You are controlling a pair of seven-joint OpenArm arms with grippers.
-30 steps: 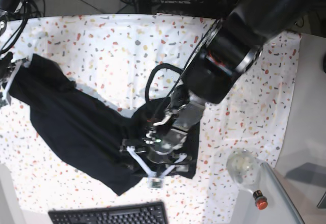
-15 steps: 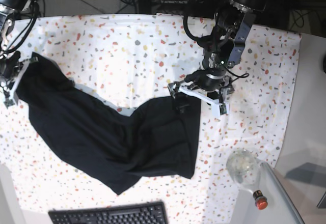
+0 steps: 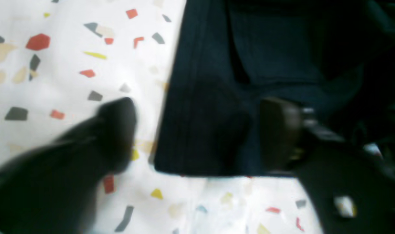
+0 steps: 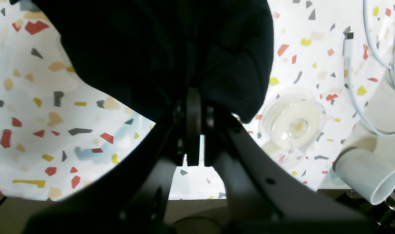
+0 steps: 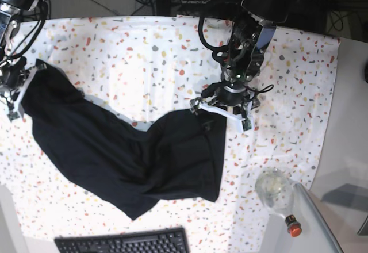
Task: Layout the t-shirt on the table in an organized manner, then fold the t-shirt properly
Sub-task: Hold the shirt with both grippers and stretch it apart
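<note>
1 creased blk fabric t-shirt [image 5: 138,155]; L gripper [image 3: 197,133] spread, R gripper [image 4: 193,97] pinching t-shirt.

In the left wrist view, the fingers of the left gripper [image 3: 197,136] are blurred and cut off by the lower edge. The t-shirt [image 5: 132,144] is cropped in both wrist views. In the base view, the keyboard [image 5: 123,244] is cut off by the bottom edge.
</note>
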